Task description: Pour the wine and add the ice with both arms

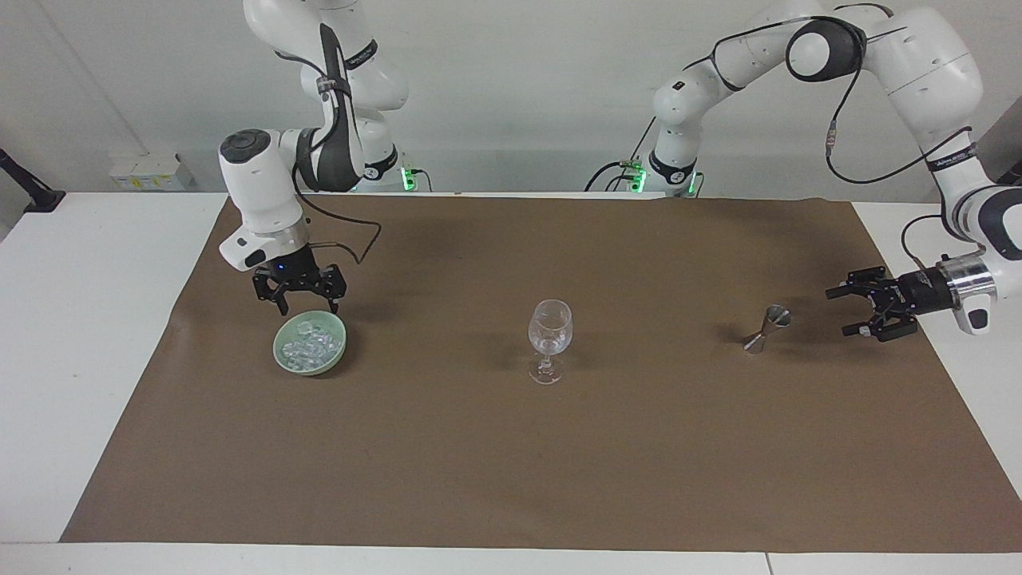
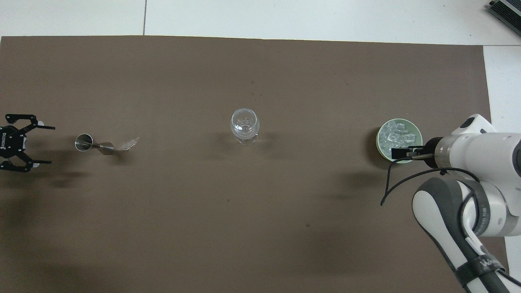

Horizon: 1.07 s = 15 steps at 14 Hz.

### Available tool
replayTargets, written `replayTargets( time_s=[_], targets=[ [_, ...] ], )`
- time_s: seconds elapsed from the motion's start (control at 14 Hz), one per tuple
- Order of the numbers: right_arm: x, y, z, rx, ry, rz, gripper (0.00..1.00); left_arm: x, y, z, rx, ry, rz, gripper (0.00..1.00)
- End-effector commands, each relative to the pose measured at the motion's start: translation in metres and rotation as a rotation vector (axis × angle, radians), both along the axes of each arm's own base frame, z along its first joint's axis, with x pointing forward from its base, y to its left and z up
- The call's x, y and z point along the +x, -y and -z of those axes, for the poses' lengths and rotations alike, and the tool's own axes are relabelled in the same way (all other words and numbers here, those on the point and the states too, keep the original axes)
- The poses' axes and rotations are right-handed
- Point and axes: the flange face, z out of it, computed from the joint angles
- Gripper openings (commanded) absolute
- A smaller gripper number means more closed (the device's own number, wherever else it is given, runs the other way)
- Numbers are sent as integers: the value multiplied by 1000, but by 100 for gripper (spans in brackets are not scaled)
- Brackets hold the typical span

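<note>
- The fingers (image 1: 275, 303) of the right gripper (image 1: 299, 303) stand spread and empty, pointing down at the green bowl's (image 1: 281, 357) rim on the side nearer the robots; whether they touch it cannot be told.
- The left gripper (image 1: 848, 311) lies level over the brown mat (image 1: 511, 447) at the left arm's end of the bench (image 1: 88, 319), fingers also spread and holding nothing.
- Taking the bowl as landmark: it sits at the right arm's end, the stemmed glass (image 1: 549, 339) well apart from it toward the middle, and the jigger (image 1: 765, 329) well apart again toward the left arm's end.
- The ice (image 1: 313, 343) lies heaped in the bowl, directly below and slightly farther from the robots than the right fingertips, so the right arm is clearly the nearer one.
- The heap has no long axis; a straight descent looks the likely move.
- The jigger stands upright, its long axis vertical, one mouth facing up.
</note>
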Motion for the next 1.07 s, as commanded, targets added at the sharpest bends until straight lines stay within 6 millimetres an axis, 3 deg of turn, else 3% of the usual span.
replayTargets(
  time_s=[0.0,0.07,0.21,0.36,0.5,0.64,0.79,1.0],
  targets=[
    [6,21,31,2,0,-13,99,6,10,-52,79,48,88,100],
    [2,21,35,1,-11,-19,97,9,17,-75,128,77,116,100],
    [-6,20,42,2,-30,-21,93,10,53,-126,214,132,175,100],
    [-6,20,42,-1,-31,-32,82,10,85,-157,304,161,243,100],
    [-5,20,41,-3,-27,-42,59,8,106,-187,404,191,306,100],
    [-3,19,39,-3,-25,-42,28,2,135,-215,487,230,370,100],
    [0,20,35,-3,-16,-40,11,-4,156,-237,571,290,473,100],
    [6,21,22,-7,7,-44,10,-12,184,-261,678,386,667,100]
  ],
)
